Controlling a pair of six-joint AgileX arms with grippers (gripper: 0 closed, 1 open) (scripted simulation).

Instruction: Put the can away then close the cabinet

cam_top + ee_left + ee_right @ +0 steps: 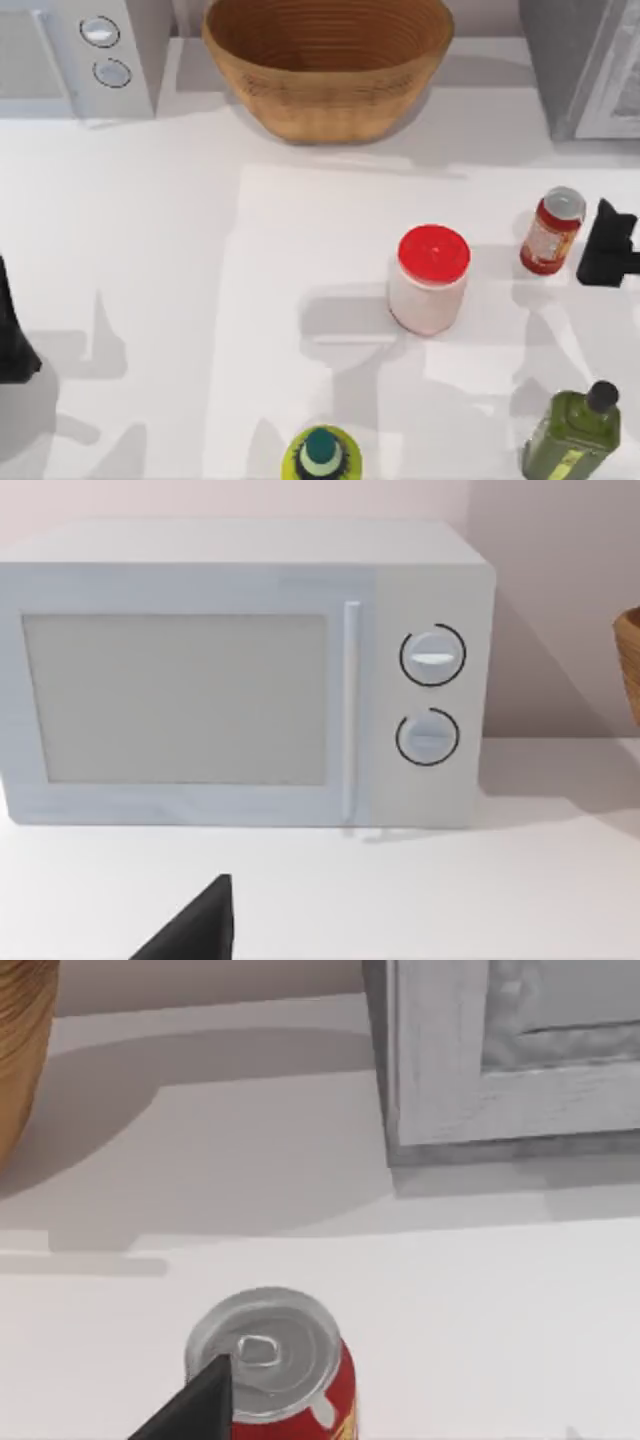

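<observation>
Taking the red-lidded jar (433, 255) as the landmark and starting at the near edge of the table: a green bottle with a black cap (573, 436) stands near and to the right of it, and a yellow-green bottle with a teal cap (321, 455) near and to its left. The can (551, 232) stands upright to the jar's right, a little farther back, well apart from it. The right gripper (607, 248) sits just beside the can on the side away from the jar; whether its claw is wide or narrow I cannot tell, and it does not look to have the can in hold. In the right wrist view the can's silver top (264, 1350) lies close under a dark fingertip (195, 1405).

The step in hand looks like the approach to grasp. To do it well, centre the fingers on the can's body below the rim, close squarely so it does not tip, then lift straight up.

Farther back, right of the jar, stands the cabinet (585, 65); straight behind the jar, a woven basket (328, 65); far left, a microwave (75, 55). The left gripper (12, 335) rests parked at the table's left edge.
</observation>
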